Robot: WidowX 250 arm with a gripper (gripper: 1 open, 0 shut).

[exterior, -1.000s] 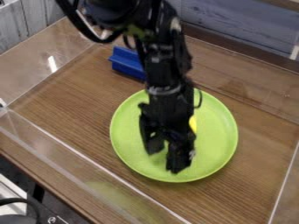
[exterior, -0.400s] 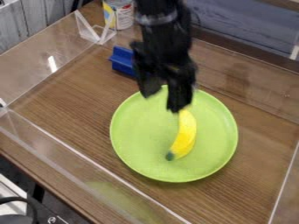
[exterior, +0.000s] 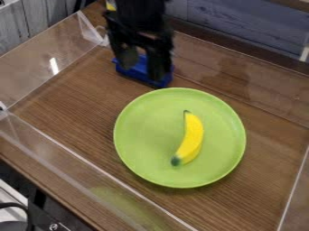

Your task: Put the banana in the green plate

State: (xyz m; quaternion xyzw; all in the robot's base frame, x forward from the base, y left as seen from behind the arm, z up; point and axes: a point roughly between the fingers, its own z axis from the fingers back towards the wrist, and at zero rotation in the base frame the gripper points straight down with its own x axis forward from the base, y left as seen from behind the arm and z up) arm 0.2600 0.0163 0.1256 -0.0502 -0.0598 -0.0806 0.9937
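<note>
The yellow banana (exterior: 190, 138) lies inside the green plate (exterior: 145, 144), right of the plate's middle, with its dark tip toward the front. My gripper (exterior: 147, 67) hangs above the table behind the plate, up and to the left of the banana. Its two dark fingers stand apart, open, with nothing between them. It is well clear of both the banana and the plate.
A blue block (exterior: 126, 61) sits on the wooden table behind the plate, partly hidden by the gripper. Clear plastic walls (exterior: 49, 63) ring the work area. A white and yellow container (exterior: 111, 13) stands at the back, outside the wall.
The gripper has risen from the plate and moved back and to the left, leaving the banana lying in the plate.
</note>
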